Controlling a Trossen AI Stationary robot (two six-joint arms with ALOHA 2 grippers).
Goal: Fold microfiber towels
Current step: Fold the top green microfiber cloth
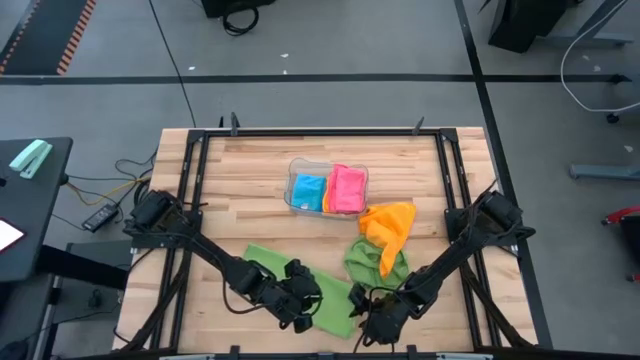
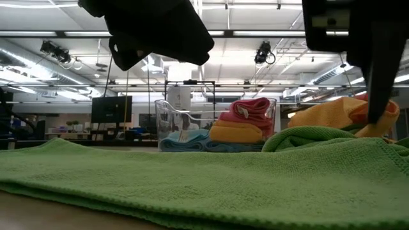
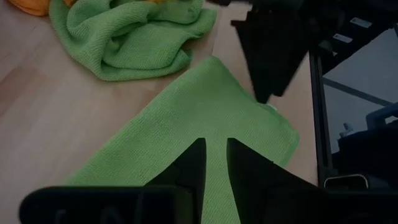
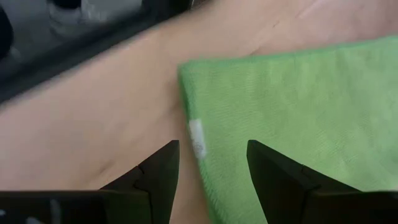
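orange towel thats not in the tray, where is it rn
In the high view the loose orange towel lies right of centre on the table, just right of the clear tray and overlapping the far edge of the crumpled green towel.

A green microfiber towel (image 1: 318,296) was spread flat on the near part of the bench (image 1: 250,190), a small white label sewn at its right edge. A second green towel (image 1: 372,258) lay crumpled just beyond its right end, with an orange towel (image 1: 391,225) bunched against its far side. Farther off, blue (image 1: 308,191), pink (image 1: 346,187) and orange folded towels were stacked together.
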